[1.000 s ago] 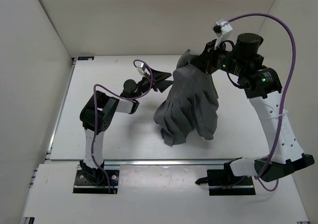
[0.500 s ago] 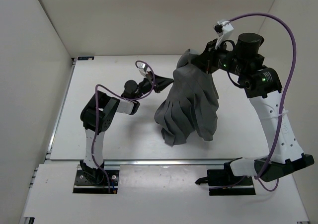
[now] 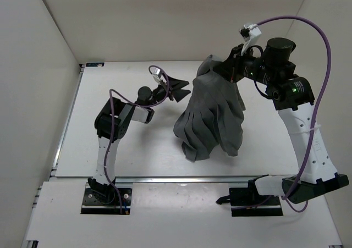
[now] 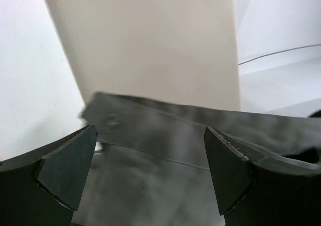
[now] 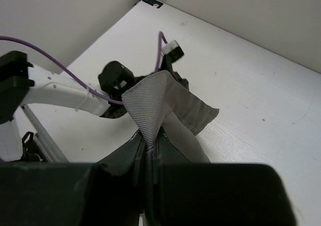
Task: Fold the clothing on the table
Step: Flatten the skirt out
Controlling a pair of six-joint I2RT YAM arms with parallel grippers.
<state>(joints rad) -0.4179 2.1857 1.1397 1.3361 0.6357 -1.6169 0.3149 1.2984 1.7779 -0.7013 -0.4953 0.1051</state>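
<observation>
Clothing (image 3: 212, 116): grey pleated skirt, hung up over the middle-right of the table (image 3: 126, 149), pinched at its top by the right gripper (image 3: 218, 71). Right wrist view: right gripper (image 5: 147, 151) has its jaws pressed together on a peaked fold of the clothing (image 5: 163, 98). The weave is clear here, and the fold stands up out of the closed jaws and tips over toward the far side. The rest of the skirt drops from that pinch in loose pleats, widening downward. The lower hem is bunched and appears to reach the tabletop on the side nearer the arm bases; cannot tell how much of it rests there.

Left gripper (image 3: 183, 89): jaws spread wide, nothing clamped. It points right, tips just beside the upper left edge of the skirt. The top view does not settle whether they touch. Left wrist view: two dark fingers (image 4: 65, 171) stand well apart at the lower corners, with a band of the clothing (image 4: 165, 136) running across ahead of them, blurred. Small round mark on the band at left, too soft to identify.

Arms: right arm (image 3: 305, 138) rises from its base at bottom right, arches high, then reaches back leftward to the pinch. Left arm (image 3: 103, 160) elbows up from bottom left, forearm roughly level toward the skirt.

Table white, matte; metal rail (image 3: 181, 177) along its near edge; pale walls (image 3: 165, 22) on three sides
</observation>
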